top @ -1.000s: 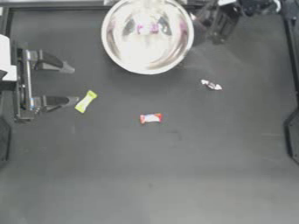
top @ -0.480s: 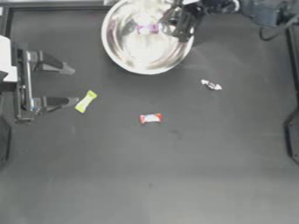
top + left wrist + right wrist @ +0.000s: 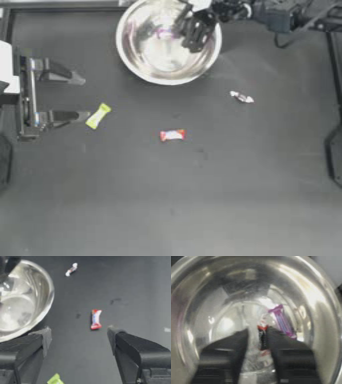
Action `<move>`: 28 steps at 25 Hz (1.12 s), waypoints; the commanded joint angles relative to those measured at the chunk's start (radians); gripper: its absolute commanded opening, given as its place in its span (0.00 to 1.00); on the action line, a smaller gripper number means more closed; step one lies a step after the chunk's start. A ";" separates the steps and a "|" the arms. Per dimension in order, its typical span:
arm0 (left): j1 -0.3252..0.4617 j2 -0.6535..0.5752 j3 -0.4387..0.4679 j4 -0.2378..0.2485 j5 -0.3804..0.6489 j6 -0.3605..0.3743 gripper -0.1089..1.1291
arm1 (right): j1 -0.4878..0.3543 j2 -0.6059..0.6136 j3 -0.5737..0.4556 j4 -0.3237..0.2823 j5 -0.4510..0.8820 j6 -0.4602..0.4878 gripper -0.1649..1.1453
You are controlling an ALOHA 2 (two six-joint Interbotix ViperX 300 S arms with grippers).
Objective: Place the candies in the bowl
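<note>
The right gripper (image 3: 194, 31) hangs over the metal bowl (image 3: 133, 65), jaws parted, letting go of a small black candy (image 3: 262, 339) with red and white ends, it seems. A pink-purple candy (image 3: 283, 321) already lies inside. Three remain on the table: a yellow-green candy (image 3: 97, 116) lying diagonally beside the parked, open left gripper (image 3: 61, 95), a red-and-white candy (image 3: 173, 135) lying crosswise, and a whitish-red candy (image 3: 241, 97) slanted near the bowl.
</note>
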 commanded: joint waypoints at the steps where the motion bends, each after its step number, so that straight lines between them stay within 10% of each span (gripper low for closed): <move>1: 0.002 0.002 -0.009 -0.002 -0.008 0.002 0.88 | 0.003 -0.025 -0.025 0.018 0.002 0.000 0.94; 28: 0.104 0.089 -0.043 0.028 0.156 -0.104 0.91 | 0.218 -0.650 0.379 0.061 0.043 -0.028 0.87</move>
